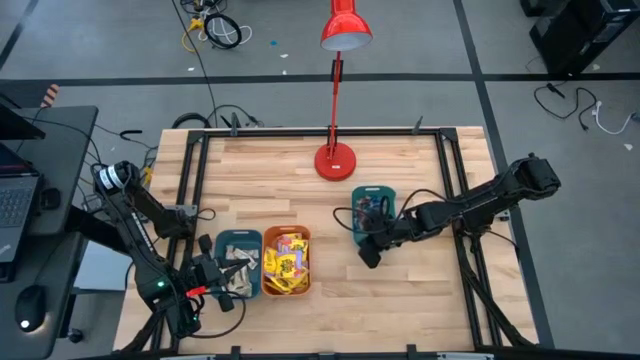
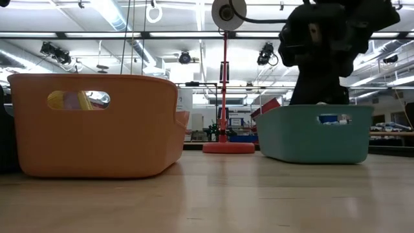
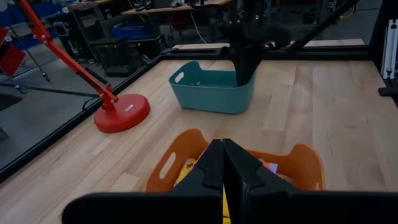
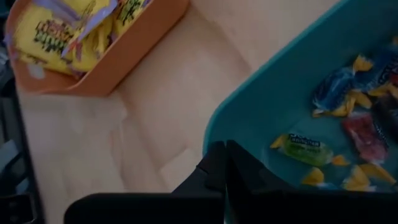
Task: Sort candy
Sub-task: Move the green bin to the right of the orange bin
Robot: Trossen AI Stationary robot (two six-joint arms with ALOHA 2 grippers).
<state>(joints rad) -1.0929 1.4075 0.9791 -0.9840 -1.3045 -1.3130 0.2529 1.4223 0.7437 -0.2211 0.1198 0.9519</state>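
Holding yellow packets point(image 4: 59, 34): orange bin point(image 1: 287, 262) | wrapped sweets point(image 4: 357, 134): teal bin point(image 4: 273, 118)

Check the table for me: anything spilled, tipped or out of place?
Nothing stands out. The orange bin and both teal bins sit upright, candy stays inside them, and no pieces show on the table.

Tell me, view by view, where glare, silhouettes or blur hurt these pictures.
Low view: bright ceiling lights behind leave the dark right arm a silhouette, and the wooden table shows sheen. Right wrist view: the small wrapped candies in the teal plastic bin look soft and blurred. High view: evenly lit, no harsh glare.
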